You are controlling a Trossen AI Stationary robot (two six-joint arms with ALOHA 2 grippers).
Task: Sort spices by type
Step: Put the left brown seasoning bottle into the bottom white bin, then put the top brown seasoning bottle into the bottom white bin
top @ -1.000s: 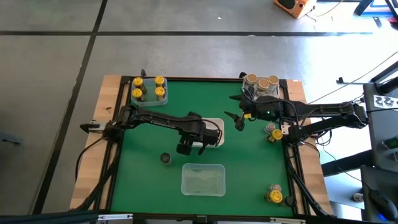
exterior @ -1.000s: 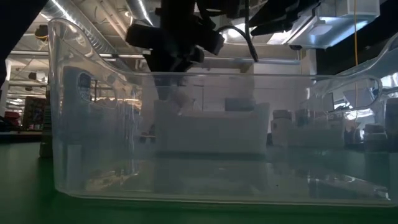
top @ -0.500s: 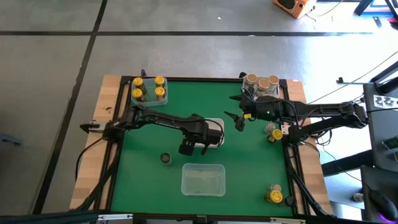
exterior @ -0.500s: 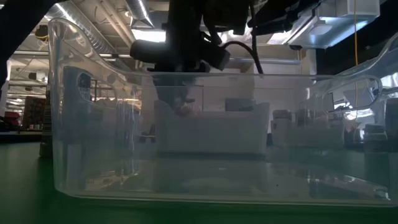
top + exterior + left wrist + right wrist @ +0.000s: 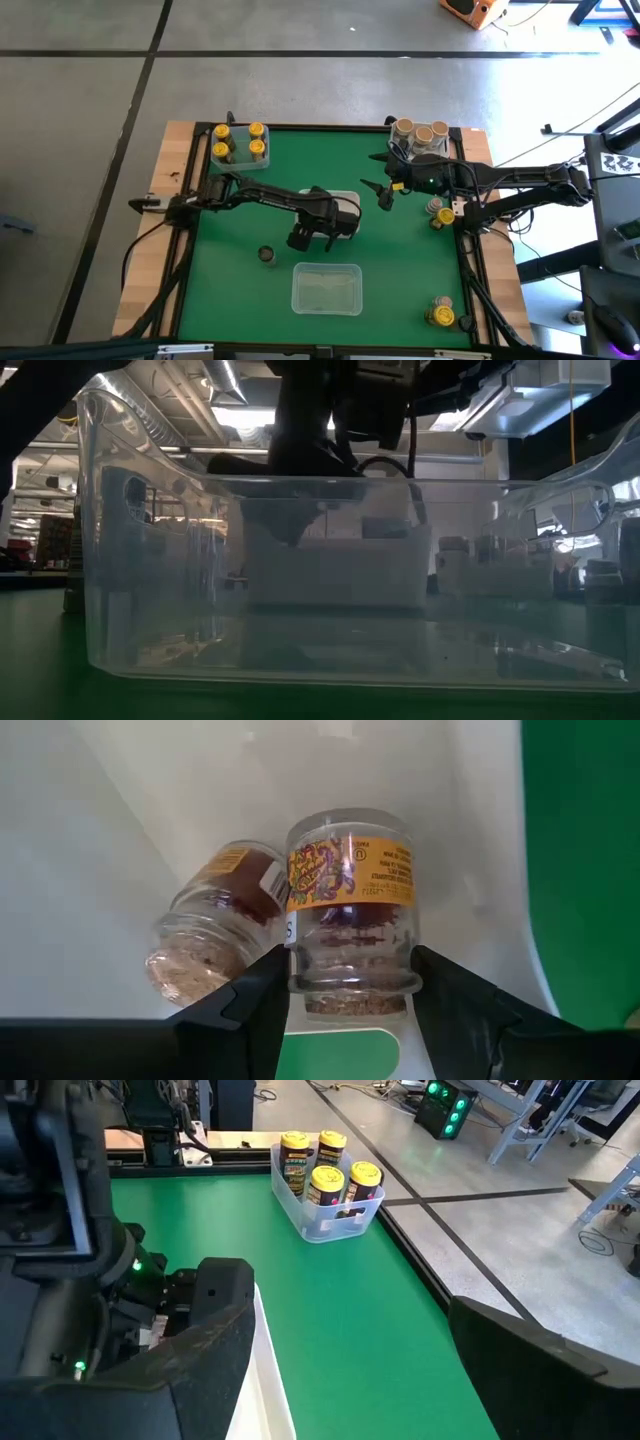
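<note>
Spice jars: four yellow-lidded (image 5: 239,142) binned, tan-lidded ones (image 5: 420,132) grouped; several remain loose. Left gripper (image 5: 350,1005) holds a clear orange-labelled jar (image 5: 352,910) over the white bin (image 5: 345,197); right gripper (image 5: 381,192) wide, idle.

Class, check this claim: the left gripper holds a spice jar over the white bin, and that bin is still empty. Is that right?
Not quite. The left gripper does hold a spice jar over the white bin, but the left wrist view shows a second jar already lying inside it.
</note>
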